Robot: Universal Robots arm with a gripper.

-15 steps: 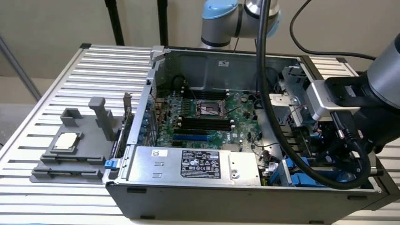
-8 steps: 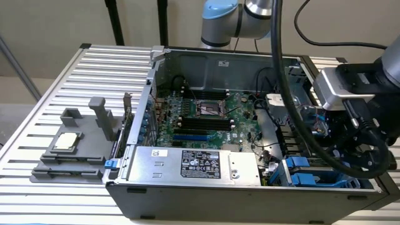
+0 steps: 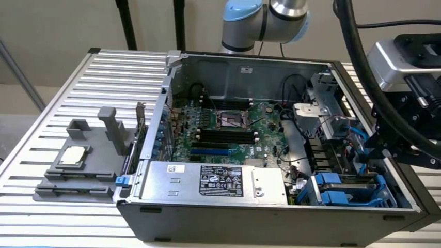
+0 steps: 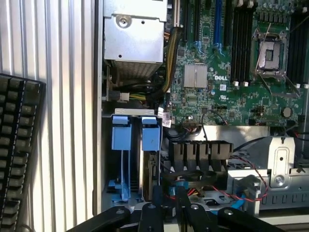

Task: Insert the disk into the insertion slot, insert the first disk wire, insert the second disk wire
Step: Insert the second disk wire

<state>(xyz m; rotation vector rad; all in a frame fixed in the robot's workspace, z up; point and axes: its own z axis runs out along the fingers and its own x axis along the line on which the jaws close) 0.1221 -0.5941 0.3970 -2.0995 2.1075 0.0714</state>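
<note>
Disk (image 4: 150,159), silver w/ blue frame, sits on edge in the insertion slot (image 4: 126,145), just beyond the gripper (image 4: 166,205); gripper's part open.

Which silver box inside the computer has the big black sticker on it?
The long silver box along the computer's front edge. The other silver box, at the exterior view's right, wears no black sticker.

We see a table of ribbed silver metal slats (image 3: 62,206) filling the near ground under even, soft light, a plain beige wall (image 3: 55,26) behind it at the far side, and two black upright poles (image 3: 127,26) standing against that wall toward the exterior view's left.
</note>
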